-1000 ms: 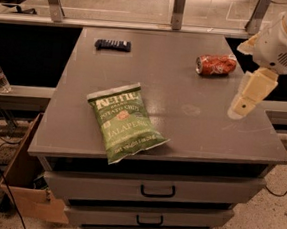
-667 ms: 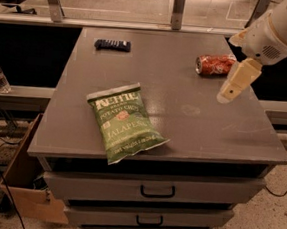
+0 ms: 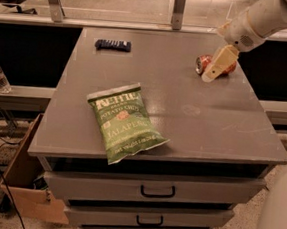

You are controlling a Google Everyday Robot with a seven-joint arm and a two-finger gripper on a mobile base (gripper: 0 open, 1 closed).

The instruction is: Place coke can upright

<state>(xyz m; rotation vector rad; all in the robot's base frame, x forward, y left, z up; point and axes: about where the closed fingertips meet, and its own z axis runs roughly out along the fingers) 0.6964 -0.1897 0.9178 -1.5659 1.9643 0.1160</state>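
One claw (image 3: 213,71), cream and blocky, hangs at the far right of the tabletop (image 3: 222,128), right over the coke can (image 3: 202,64). It is wide open, and no hold on the can is evident. The can lies on its side just behind and beneath the claw, red showing either side of it. To do this step well, the claw should probably straddle the round body squarely, since thin, slick aluminium rolls easily on smooth grey laminate. Well off to the claw's near left lies a crinkly green chip bag (image 3: 124,121); far to its left, a dark blue wrapped bar (image 3: 113,45)
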